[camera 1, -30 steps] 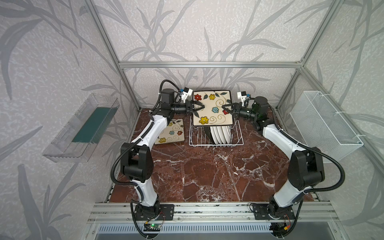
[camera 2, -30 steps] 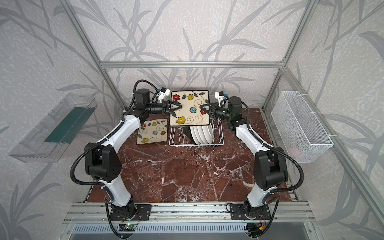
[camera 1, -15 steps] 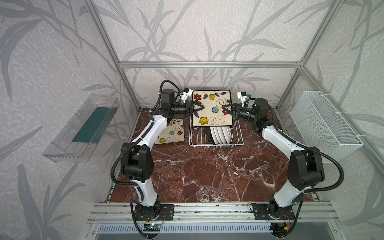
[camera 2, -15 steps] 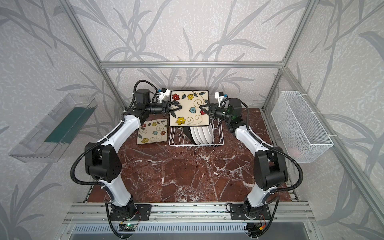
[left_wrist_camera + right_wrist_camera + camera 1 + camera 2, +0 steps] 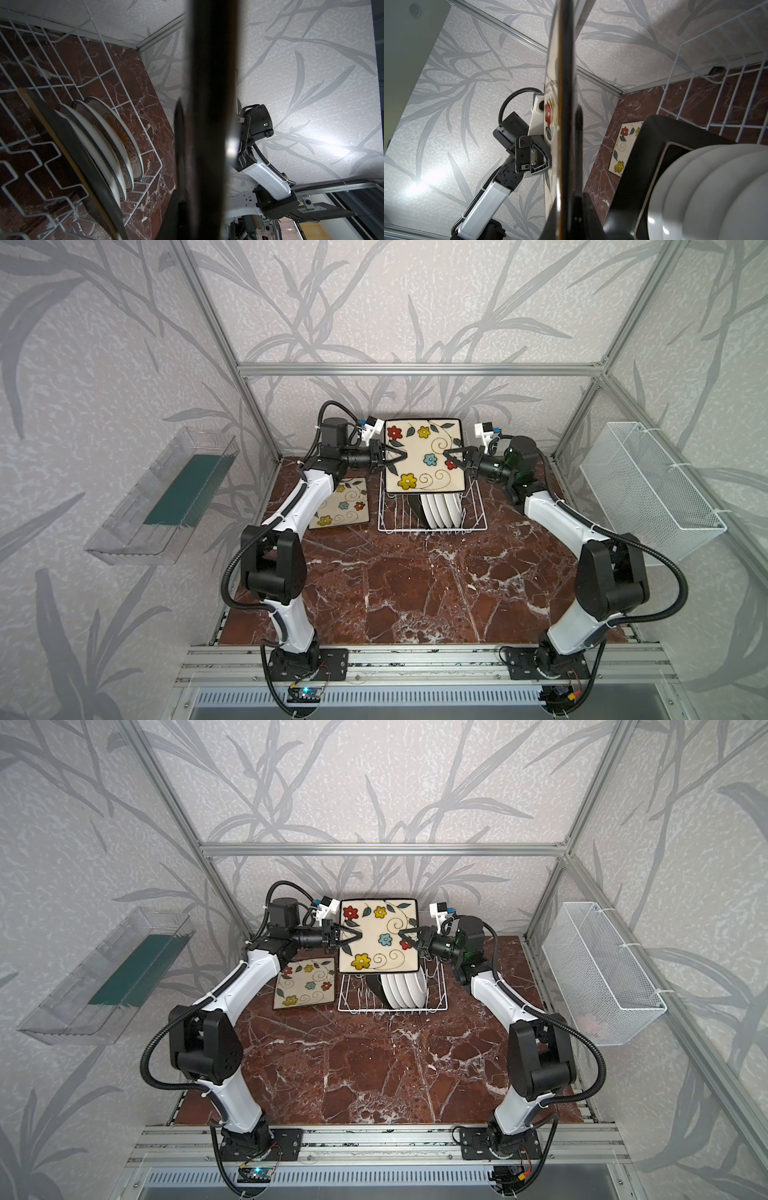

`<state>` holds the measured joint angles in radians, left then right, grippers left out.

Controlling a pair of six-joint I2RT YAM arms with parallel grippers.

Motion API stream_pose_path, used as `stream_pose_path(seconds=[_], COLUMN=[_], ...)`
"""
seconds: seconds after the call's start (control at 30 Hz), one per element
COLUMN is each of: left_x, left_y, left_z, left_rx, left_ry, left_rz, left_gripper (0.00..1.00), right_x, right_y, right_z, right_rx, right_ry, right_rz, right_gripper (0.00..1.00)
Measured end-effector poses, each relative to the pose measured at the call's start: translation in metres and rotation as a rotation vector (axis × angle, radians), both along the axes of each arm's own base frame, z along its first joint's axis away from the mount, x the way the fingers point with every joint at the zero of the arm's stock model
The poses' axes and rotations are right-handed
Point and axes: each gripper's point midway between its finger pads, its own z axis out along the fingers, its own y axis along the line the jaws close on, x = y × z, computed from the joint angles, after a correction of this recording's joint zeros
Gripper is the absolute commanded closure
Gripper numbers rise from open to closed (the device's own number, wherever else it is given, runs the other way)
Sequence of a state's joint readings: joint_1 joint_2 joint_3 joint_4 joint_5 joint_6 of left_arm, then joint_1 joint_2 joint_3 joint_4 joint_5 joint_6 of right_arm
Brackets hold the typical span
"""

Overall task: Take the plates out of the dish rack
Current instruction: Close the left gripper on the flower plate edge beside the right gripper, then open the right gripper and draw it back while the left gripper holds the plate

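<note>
Square flowered plate [image 5: 424, 456] upright, held clear above dish rack [image 5: 432, 527], face to camera in both top views; left gripper [image 5: 397, 457] clamped on its left edge, finger [image 5: 538, 153] flat against the face; right gripper [image 5: 451, 456] pinched tight on the right edge; round white plates [image 5: 442, 508] standing in rack; second flowered plate [image 5: 343, 506] flat on marble table [image 5: 415, 585], just beside rack.

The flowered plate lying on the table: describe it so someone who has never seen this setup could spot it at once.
Start at the red marble table and find the white wire dish rack at its far edge. Directly left of the rack lies the square flowered plate. Unlike the matching plate held upright above the rack, it lies flat, face up.
</note>
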<state>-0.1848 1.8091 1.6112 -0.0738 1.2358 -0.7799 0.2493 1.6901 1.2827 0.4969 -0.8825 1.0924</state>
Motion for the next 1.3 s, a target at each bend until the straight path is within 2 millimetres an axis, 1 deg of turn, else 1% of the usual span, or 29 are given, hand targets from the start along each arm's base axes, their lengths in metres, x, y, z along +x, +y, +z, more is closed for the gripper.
stream_pose_path(seconds=[0.17,0.33,0.53,0.73,0.93,1.0,1.07,1.17,1.3], left_x=[0.000,0.000,0.003,0.005,0.009,0.009,0.010,0.010,0.009], left_y=[0.000,0.000,0.000,-0.001,0.000,0.000,0.000,0.000,0.000], left_z=[0.000,0.000,-0.003,-0.007,-0.007,-0.007,-0.006,-0.006,-0.008], left_rx=[-0.002,-0.006,-0.014,-0.037,-0.043,-0.044,-0.046,-0.046,-0.041], left_ry=[0.009,0.017,0.018,0.045,0.064,0.063,0.062,0.064,0.070], left_rz=[0.000,0.003,0.013,0.024,0.047,0.051,0.052,0.052,0.053], left_gripper=[1.00,1.00,1.00,1.00,1.00,1.00,1.00,1.00,1.00], right_x=[0.000,0.001,0.001,0.002,0.004,0.005,0.007,0.007,0.004], right_y=[0.000,0.000,0.000,0.000,-0.002,-0.004,-0.007,-0.012,-0.019], right_z=[-0.002,-0.002,-0.004,-0.003,-0.005,-0.008,-0.011,-0.013,-0.010], right_rx=[0.002,0.005,0.005,0.006,-0.002,-0.010,-0.020,-0.039,-0.069], right_ry=[0.006,0.010,0.021,0.019,0.021,0.028,0.041,0.054,0.052], right_rz=[0.001,0.000,-0.002,-0.008,-0.017,-0.026,-0.042,-0.064,-0.099], right_gripper=[0.94,0.80,0.75,0.61,0.52,0.43,0.32,0.19,0.06])
